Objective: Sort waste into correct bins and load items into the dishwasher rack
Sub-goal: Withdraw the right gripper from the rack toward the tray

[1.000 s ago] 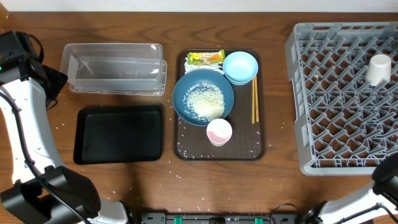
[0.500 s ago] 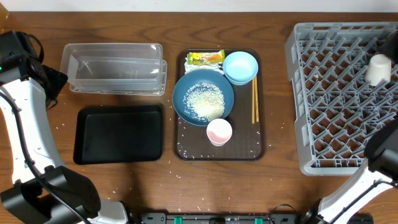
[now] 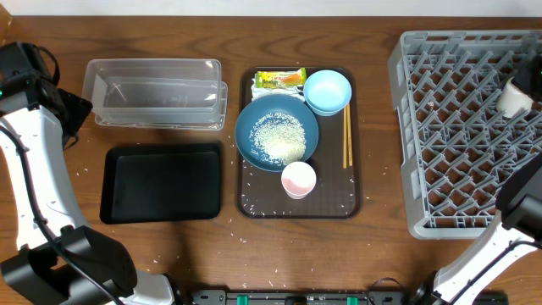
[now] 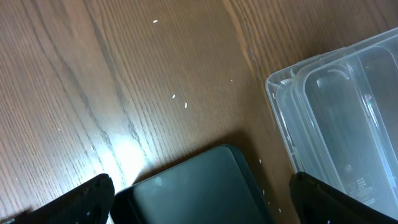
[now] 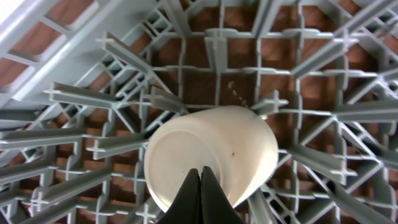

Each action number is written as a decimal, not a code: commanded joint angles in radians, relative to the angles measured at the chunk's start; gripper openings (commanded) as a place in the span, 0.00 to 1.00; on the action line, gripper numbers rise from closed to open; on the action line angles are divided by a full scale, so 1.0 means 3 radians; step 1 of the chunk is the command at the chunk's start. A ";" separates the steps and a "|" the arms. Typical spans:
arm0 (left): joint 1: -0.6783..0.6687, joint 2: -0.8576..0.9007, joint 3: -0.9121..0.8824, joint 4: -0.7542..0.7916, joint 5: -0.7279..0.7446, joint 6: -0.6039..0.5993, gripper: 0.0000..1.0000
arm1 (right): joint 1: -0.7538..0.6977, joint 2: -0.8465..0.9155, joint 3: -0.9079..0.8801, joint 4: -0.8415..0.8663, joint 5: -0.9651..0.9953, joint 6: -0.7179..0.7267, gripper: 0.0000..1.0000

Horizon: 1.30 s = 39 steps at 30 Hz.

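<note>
Overhead: brown serving tray (image 3: 351, 182) sits mid-table. On it are a dark-blue bowl (image 3: 254, 127) with rice (image 3: 279, 142) inside, and a light-blue bowl (image 3: 328, 91) touching the dark-blue bowl's upper right edge. A pink cup (image 3: 298, 179) stands just below the big bowl, and a snack wrapper (image 3: 279, 79) lies at the tray's top edge. Chopsticks (image 3: 346, 135) lie along the tray's right side. Stray grains are on the tray floor and on the table (image 3: 373, 254).

Clear tub (image 3: 157, 93) is left of the tray, with the black tray (image 3: 161, 182) directly below it. Both hold nothing visible.

Rack (image 3: 457, 135) is at the far right, with a white cup (image 3: 513, 97) tilted among the pegs near its right edge. Left arm (image 3: 34, 144) is at the left edge and right arm (image 3: 521, 216) at the lower right; neither gripper is readable from here.

Left wrist: left gripper (image 4: 199, 205) has its jaws wide apart, holding nothing. It hangs over the corner of the black tray (image 4: 205, 180). The clear tub (image 4: 342, 112) is at right, with a few grains on the wood.

Right wrist: right gripper (image 5: 200, 177) has its jaws closed, tips together, right over the white cup (image 5: 236, 149), which lies tipped in the rack (image 5: 93, 93). Can't tell if they pinch the cup.
</note>
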 commanded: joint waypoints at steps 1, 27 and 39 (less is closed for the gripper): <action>0.0010 0.0011 0.0015 0.0001 -0.0027 -0.0015 0.93 | -0.0034 -0.0010 -0.0008 -0.0107 0.0276 0.0057 0.01; 0.0010 0.0011 0.0015 0.0001 -0.0027 -0.0015 0.93 | 0.0333 -0.1459 -0.0009 -0.0721 -0.2392 0.0327 0.88; 0.0010 0.0011 0.0015 0.0001 -0.0027 -0.0015 0.93 | 0.1658 -0.1404 -0.0009 -0.1008 -0.2230 -0.0010 0.99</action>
